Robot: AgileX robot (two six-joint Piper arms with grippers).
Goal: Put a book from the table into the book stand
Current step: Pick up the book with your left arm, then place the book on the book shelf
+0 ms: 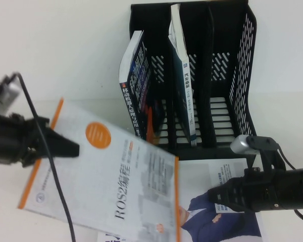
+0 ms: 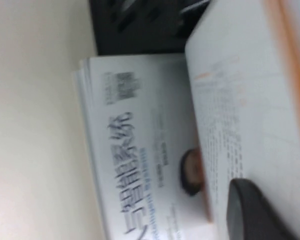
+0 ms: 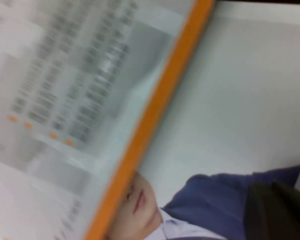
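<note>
My left gripper is shut on the left edge of a white book with an orange border and an orange disc. It holds the book tilted, above the table and in front of the black book stand. One finger lies on the book's cover. My right gripper is shut and rests low over a second book, white with a man in a blue suit, which lies flat before the stand. Its dark fingers sit over the blue suit. The lifted book overlaps this one.
The stand has several upright slots. A dark book leans in the left slot and a white and blue book stands in the middle slot. The right slots hold nothing. A cable hangs from the left arm.
</note>
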